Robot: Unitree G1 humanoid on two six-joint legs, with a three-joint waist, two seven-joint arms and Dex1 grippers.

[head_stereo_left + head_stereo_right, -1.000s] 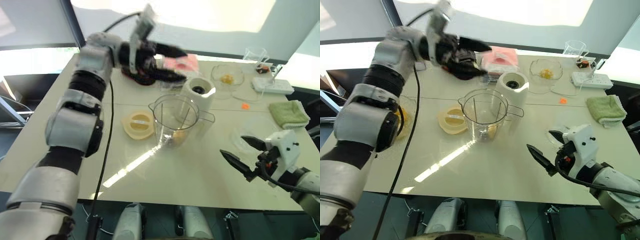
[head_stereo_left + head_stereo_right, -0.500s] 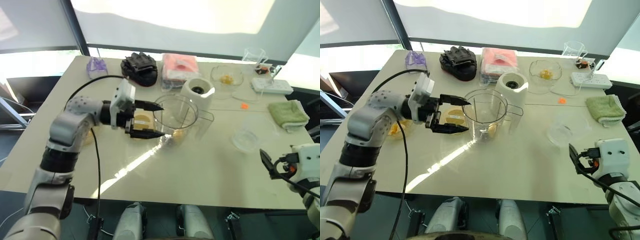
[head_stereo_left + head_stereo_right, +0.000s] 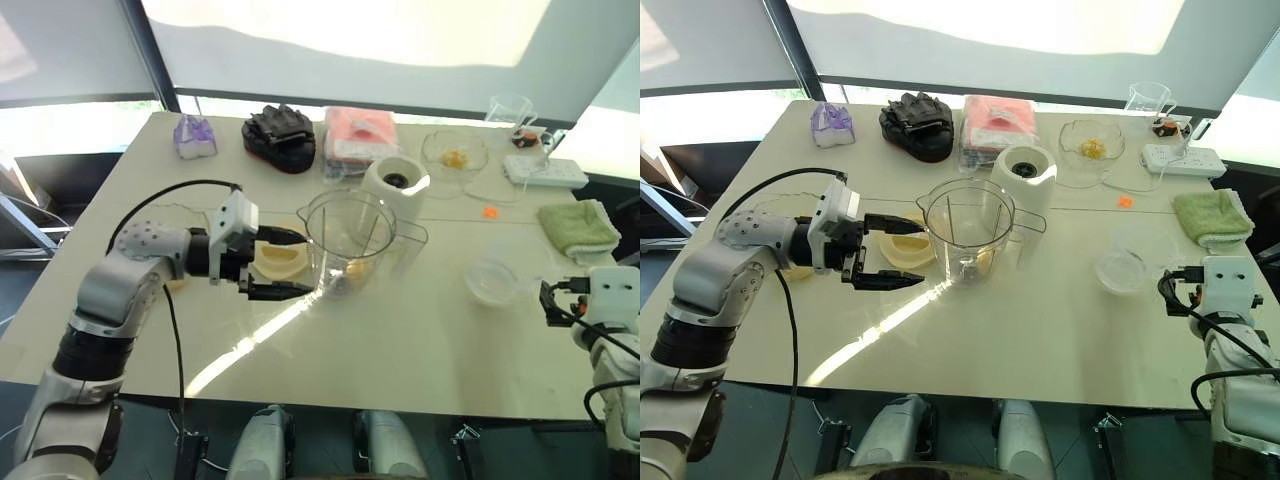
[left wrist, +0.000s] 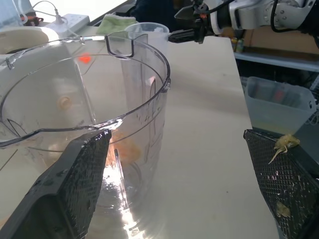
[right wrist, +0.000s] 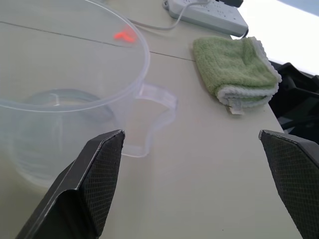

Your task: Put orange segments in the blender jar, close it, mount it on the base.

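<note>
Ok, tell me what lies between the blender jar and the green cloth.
A small clear cup and a small orange piece on otherwise bare table, between the blender jar and green cloth, in the right eye view.

On the pale beige table a clear ribbed blender jar is placed; behind it the white-cream base, beside it a round cream lid.

Left gripper spread open beside blender jar, possibly touching.

A clear ribbed blender jar holds orange segments beside the cream-white base.
</note>
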